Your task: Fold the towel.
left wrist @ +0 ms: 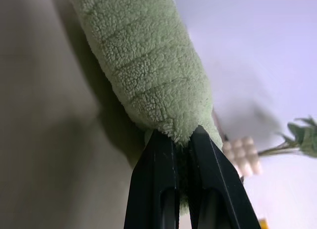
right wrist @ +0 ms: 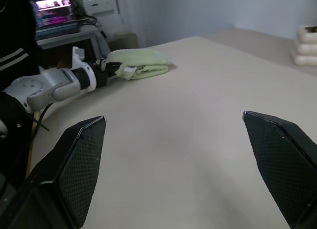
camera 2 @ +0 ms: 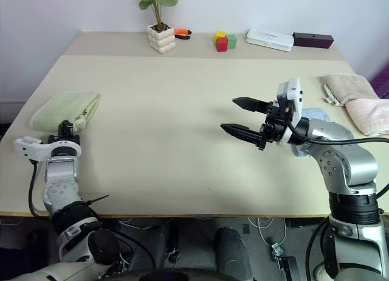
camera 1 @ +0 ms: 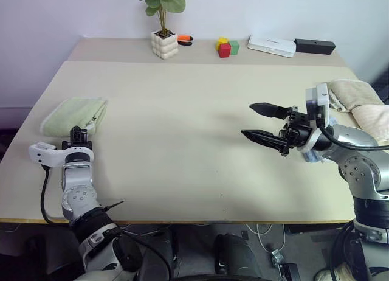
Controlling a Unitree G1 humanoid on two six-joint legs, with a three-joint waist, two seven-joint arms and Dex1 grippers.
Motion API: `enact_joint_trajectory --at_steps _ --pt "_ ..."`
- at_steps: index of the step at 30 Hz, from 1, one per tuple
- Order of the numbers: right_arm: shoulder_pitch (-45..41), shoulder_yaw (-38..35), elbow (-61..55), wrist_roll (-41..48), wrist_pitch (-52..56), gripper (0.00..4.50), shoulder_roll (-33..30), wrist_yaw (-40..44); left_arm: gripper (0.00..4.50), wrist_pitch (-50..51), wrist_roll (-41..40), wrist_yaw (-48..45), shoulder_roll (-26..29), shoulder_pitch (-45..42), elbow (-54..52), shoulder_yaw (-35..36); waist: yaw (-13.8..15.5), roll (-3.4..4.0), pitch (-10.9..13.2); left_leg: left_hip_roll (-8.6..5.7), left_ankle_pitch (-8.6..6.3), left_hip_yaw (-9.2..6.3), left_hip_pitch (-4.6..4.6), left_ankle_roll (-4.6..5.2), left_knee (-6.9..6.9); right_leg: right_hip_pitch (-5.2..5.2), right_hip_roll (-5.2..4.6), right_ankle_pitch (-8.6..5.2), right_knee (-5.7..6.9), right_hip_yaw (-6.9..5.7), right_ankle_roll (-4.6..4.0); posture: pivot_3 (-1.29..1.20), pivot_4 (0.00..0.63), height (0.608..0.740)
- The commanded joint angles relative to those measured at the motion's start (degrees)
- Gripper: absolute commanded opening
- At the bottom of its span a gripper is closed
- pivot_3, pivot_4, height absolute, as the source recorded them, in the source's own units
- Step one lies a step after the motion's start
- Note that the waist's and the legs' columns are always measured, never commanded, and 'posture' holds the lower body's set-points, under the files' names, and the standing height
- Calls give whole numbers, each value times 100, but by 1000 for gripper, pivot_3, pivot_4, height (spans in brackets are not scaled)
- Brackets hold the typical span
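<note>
The light green towel (camera 1: 73,115) lies folded into a thick bundle near the table's left edge. My left gripper (camera 1: 78,130) is at its near end, and in the left wrist view the two black fingers (left wrist: 158,159) are shut on the towel's (left wrist: 148,65) fluffy edge. My right gripper (camera 1: 247,119) hovers above the right half of the table, pointing left, open wide with nothing between its fingers. From the right wrist view the towel (right wrist: 141,63) and the left arm sit far across the tabletop.
Beige towels (camera 1: 358,98) are piled at the table's right edge, with a small light blue cloth (camera 2: 310,117) beside them. Along the back stand a potted plant (camera 1: 163,41), coloured blocks (camera 1: 227,47), a white box (camera 1: 271,45) and a black box (camera 1: 314,46).
</note>
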Motion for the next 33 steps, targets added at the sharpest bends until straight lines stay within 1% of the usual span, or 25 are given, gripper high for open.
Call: enact_joint_trajectory --at_steps 1,4,7,10,12,16,17,20,22,24,26,27,28,29,31,33 --pt "-155 -68 -38 28 -72 4500 15 -5 51 -137 -115 138 -98 61 -161 -252 1 0 0 -1 0 2 0 0 0 0 1 1 1 0 1 0 150 735" --pt "-113 -67 -84 -22 -91 4500 4 -60 51 -96 -228 127 -146 113 -208 -413 7 0 0 -1 0 6 0 0 0 1 2 1 1 -1 2 0 150 735" --pt "-56 -99 -130 -38 -92 4500 9 -116 51 47 -277 85 -77 185 -217 -598 9 0 0 -2 0 5 0 0 1 1 2 0 1 -1 1 0 150 735" --pt "-16 -129 -157 -50 -110 4500 22 -187 1068 94 -473 42 -103 249 -295 -662 1 0 0 -2 0 5 0 0 1 1 2 0 1 -1 1 0 150 735" --pt "-7 -132 -161 -46 -121 4500 20 -203 2025 89 -468 67 -86 301 -338 -746 -8 -1 0 -1 0 5 0 0 1 0 2 0 0 -1 1 0 150 735" --pt "-14 -121 -158 -61 -153 4500 23 -240 4092 369 -818 383 -245 543 -731 -900 -6 0 0 0 0 4 0 0 0 0 5 0 0 -1 1 0 150 735" --pt "-15 -119 -147 -82 -175 4500 11 -238 4444 476 -894 515 -292 662 -913 -977 -9 0 0 0 0 4 0 0 0 0 4 0 0 0 1 0 150 735" --pt "-12 -165 -57 -96 -222 4500 -46 -167 4444 917 -1250 766 -371 1060 -1458 -1265 -5 1 0 1 -2 -1 2 3 0 0 4 0 0 5 1 0 150 735" --pt "-18 -156 -17 -114 -240 4500 -44 -166 4444 1539 -1725 943 -295 1389 -1651 -1515 0 2 -1 1 -2 -1 2 3 0 0 4 -1 0 4 -2 0 150 735" --pt "-2 -161 25 -135 -267 4500 -53 -143 4444 1784 -2161 803 -312 1585 -1868 -1713 6 3 -2 1 -2 -5 3 3 0 2 3 -6 0 4 -10 0 150 735" --pt "-21 -173 59 -145 -266 4500 -32 -195 4444 2004 -2330 516 -119 1634 -1942 -1922 19 2 -1 0 -2 -6 3 3 2 3 1 -9 -1 4 -15 0 150 735" --pt "-24 -212 90 -120 -263 4500 -33 -195 4444 2071 -2273 324 8 1626 -1966 -2040 21 1 -1 -1 -2 -6 2 3 3 3 1 -10 -1 4 -17 0 150 735" --pt "-24 -241 69 -94 -264 4500 -21 -218 4444 2088 -1973 -213 339 1567 -1987 -2245 15 0 0 -1 -2 -5 2 3 4 3 1 -10 -1 2 -18 0 150 735" --pt "-16 -286 100 -73 -287 4500 -41 -184 4444 2056 -1722 -573 529 1525 -2019 -2426 3 0 0 -2 -2 -4 2 2 5 1 2 -11 0 3 -19 0 150 735" --pt "5 -359 148 -58 -339 4500 -77 -127 4444 1801 -955 -1403 1043 1455 -2048 -2938 -13 3 -1 -1 -1 0 0 1 2 -3 5 -11 0 3 -20 0 150 735" --pt "84 -314 83 -211 -419 4500 -132 -149 4444 1184 -35 -2656 1794 1146 -1734 -3404 -14 3 -1 -1 -2 9 1 0 -5 -8 5 -11 0 3 -20 0 150 735"
